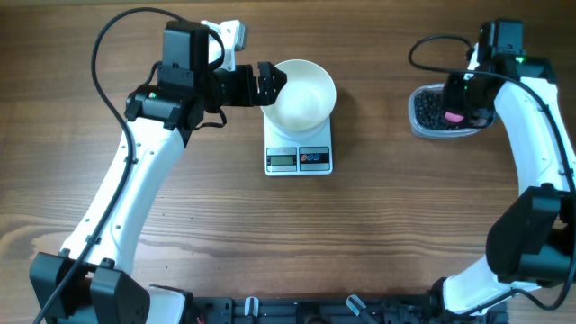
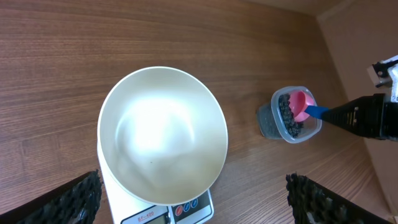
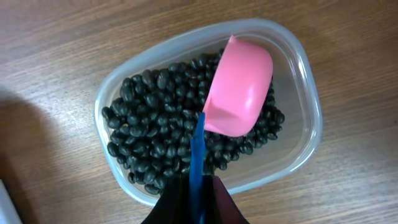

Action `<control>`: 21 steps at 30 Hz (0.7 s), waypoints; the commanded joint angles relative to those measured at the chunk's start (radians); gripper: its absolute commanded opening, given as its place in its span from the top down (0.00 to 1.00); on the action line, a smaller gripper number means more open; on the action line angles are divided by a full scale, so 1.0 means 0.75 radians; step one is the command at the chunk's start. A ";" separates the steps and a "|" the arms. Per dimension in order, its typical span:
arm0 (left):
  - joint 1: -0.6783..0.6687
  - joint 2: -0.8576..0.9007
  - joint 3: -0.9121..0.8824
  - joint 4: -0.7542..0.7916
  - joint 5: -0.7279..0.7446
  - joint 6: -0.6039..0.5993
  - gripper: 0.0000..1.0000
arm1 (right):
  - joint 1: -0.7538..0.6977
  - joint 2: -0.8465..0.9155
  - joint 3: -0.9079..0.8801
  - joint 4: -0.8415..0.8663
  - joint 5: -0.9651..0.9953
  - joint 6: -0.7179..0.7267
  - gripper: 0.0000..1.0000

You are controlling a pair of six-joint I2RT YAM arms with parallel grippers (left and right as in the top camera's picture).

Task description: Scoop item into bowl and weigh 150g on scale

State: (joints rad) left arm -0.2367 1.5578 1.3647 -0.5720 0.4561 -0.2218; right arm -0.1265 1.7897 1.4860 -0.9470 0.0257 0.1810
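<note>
Scooping black beans [image 3: 155,124] from a clear tub [image 3: 309,115], well right of the scale [image 1: 299,160].
Pinching the pink scoop [image 3: 239,87] by its blue handle [image 3: 198,152] in the tight jaws of the right gripper [image 3: 194,196], far from the empty white bowl [image 1: 304,93] atop the scale; holding the jaws of the left gripper [image 1: 270,83] spread just beside it.

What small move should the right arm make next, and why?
Probably push the pink scoop down into the beans to fill it: the right gripper grips its blue handle, the scoop looks empty, and the bowl holds nothing.
</note>
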 commanded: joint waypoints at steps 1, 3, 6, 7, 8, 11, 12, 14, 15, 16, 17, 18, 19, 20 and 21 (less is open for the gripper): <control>-0.005 -0.002 0.020 0.004 -0.012 0.022 0.00 | -0.050 0.062 -0.012 0.097 0.050 -0.032 0.85; -0.005 -0.002 0.020 0.004 -0.012 0.022 0.00 | -0.055 0.061 -0.012 0.114 0.061 -0.031 0.85; -0.005 -0.002 0.020 0.003 -0.012 0.022 0.00 | -0.058 0.062 -0.012 0.135 0.116 -0.032 0.85; -0.005 -0.002 0.020 0.003 -0.012 0.022 0.00 | -0.058 0.062 -0.012 0.140 0.132 -0.032 0.85; -0.005 -0.002 0.020 0.003 -0.012 0.022 0.00 | -0.058 0.063 -0.012 0.142 0.138 -0.032 0.86; -0.005 -0.002 0.020 0.003 -0.012 0.022 0.00 | -0.059 0.063 -0.012 0.140 0.146 -0.032 0.86; -0.005 -0.002 0.020 0.003 -0.012 0.022 0.00 | -0.059 0.063 -0.012 0.143 0.146 -0.032 0.85; -0.005 -0.002 0.020 0.003 -0.012 0.022 0.00 | -0.059 0.063 -0.012 0.153 0.145 -0.031 0.90; -0.005 -0.002 0.020 0.003 -0.012 0.022 0.00 | -0.059 0.063 -0.012 0.155 0.143 -0.027 0.96; -0.005 -0.002 0.020 0.003 -0.012 0.022 0.00 | -0.059 0.063 -0.012 0.153 0.127 -0.028 0.96; -0.005 -0.002 0.020 0.003 -0.012 0.022 0.00 | -0.059 0.063 -0.012 0.144 0.112 -0.029 0.96; -0.005 -0.002 0.020 0.004 -0.012 0.022 0.00 | -0.059 0.063 -0.012 0.127 0.105 -0.028 0.96; -0.005 -0.002 0.020 0.004 -0.012 0.022 0.00 | -0.059 0.064 -0.013 0.117 0.105 -0.029 0.96; -0.005 -0.002 0.020 0.004 -0.012 0.022 0.00 | -0.059 0.069 -0.012 0.109 0.105 -0.029 0.96; -0.005 -0.002 0.020 0.003 -0.012 0.021 0.00 | -0.059 0.077 -0.013 0.105 0.103 -0.028 0.96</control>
State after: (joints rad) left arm -0.2367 1.5578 1.3647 -0.5728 0.4564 -0.2218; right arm -0.1673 1.8252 1.4834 -0.8482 0.1051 0.1661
